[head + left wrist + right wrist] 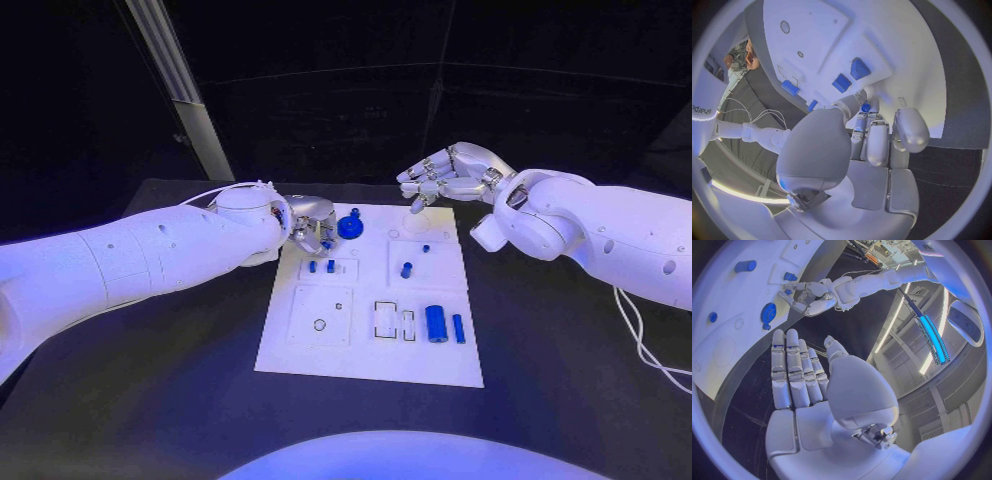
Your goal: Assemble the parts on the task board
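**Left hand pinches a small part at the board's far corner**

The left hand (pixel 306 228) pinches a small blue peg (pixel 866 107) between fingertips over the far left of the task board (pixel 368 365), just beside the blue gear (pixel 351 226). The peg looks light, stiff and slippery; its axis I cannot tell. The right hand (pixel 456 172) hovers empty, fingers apart, above the desk (pixel 159 400).

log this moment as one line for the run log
left hand: pinching small blue part over task board | right hand: open, off board's far edge | blue gear: on board
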